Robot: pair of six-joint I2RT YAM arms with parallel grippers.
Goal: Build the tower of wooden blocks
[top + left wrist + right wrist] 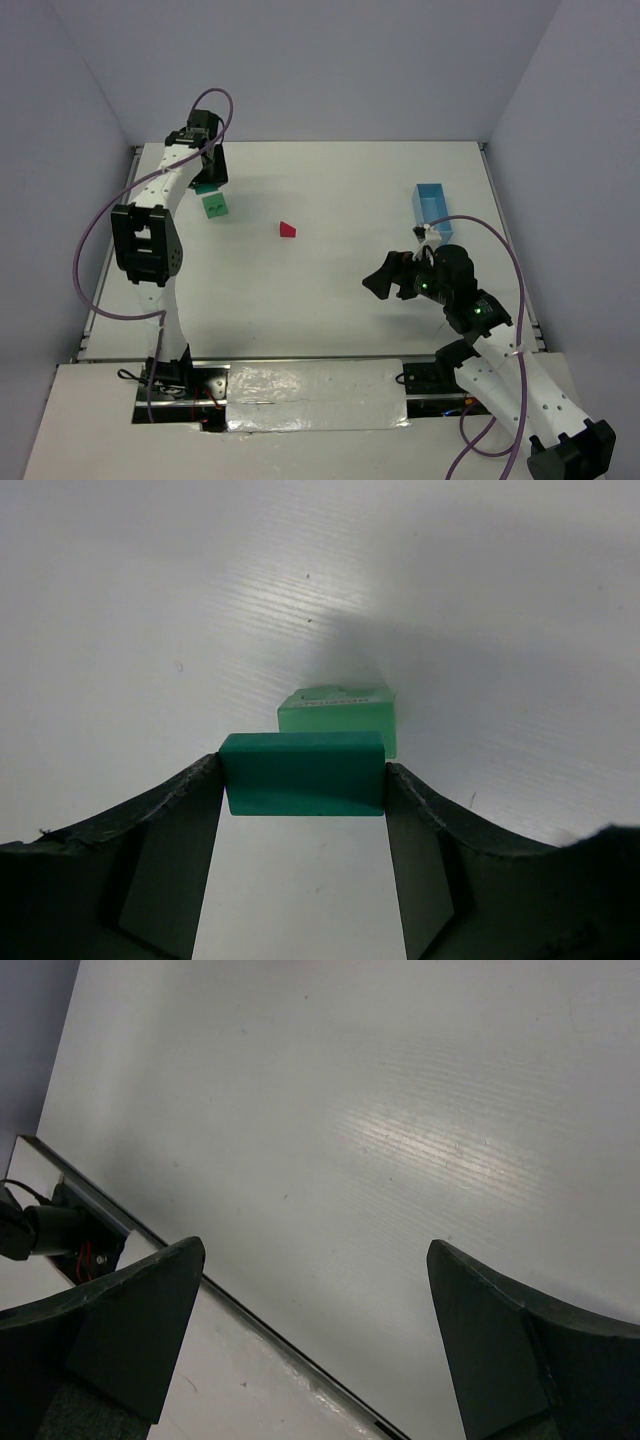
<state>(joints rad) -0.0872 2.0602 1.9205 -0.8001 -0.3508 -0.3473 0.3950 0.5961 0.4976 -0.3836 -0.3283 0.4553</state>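
While nothing looks stacked yet, the build seems to be at its first placement: the left gripper [304, 792] has its jaws clamped on the two ends of a dark green block [302, 771], held at the far left of the table [330, 310]. It sits just beside a lighter green block [342, 718] that lies on the surface. Whether the held block hangs clear of the table or touches the lighter one I cannot tell. The red roof block [288, 230] lies alone toward the middle, well apart from both green pieces, so I judge it the last piece to go on. The right gripper [315, 1252] hovers over bare table on the right with its jaws wide apart and nothing between them, near the light-blue tray [432, 203]. The stacking spot is close to the table's left rim and not far from the back wall, leaving the left arm little room on those sides. Toward the centre the surface is open, giving an easy path to the red piece. In the right wrist view the near edge of the board and some wiring show at the lower left.
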